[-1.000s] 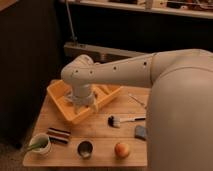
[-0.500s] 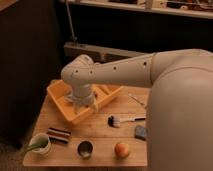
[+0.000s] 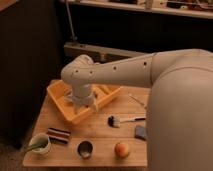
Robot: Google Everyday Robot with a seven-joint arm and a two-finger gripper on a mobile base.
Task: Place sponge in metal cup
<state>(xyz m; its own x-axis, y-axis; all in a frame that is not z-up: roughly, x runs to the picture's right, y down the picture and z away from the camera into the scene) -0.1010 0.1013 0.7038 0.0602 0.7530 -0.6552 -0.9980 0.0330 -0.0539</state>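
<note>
Here we see the pincer (image 3: 84, 104) hanging above the tray (image 3: 58, 101), straight behind the metal cup (image 3: 85, 148) and well apart from it. It is partly open. We see nothing in its grasp.

The metal cup stands upright near the front edge of the bench (image 3: 95, 134), its dark inside showing. The sponge (image 3: 140, 131) lies on the bench to the right of the metal cup and a little behind it, with its right part hidden by the robot's white arm. Between the two, just right of the metal cup, sits the orange (image 3: 121, 149). Left of the metal cup we find the striped block (image 3: 59, 135), and further left the white cup (image 3: 40, 143). Behind the metal cup and to its right lies a brush (image 3: 114, 120).
</note>
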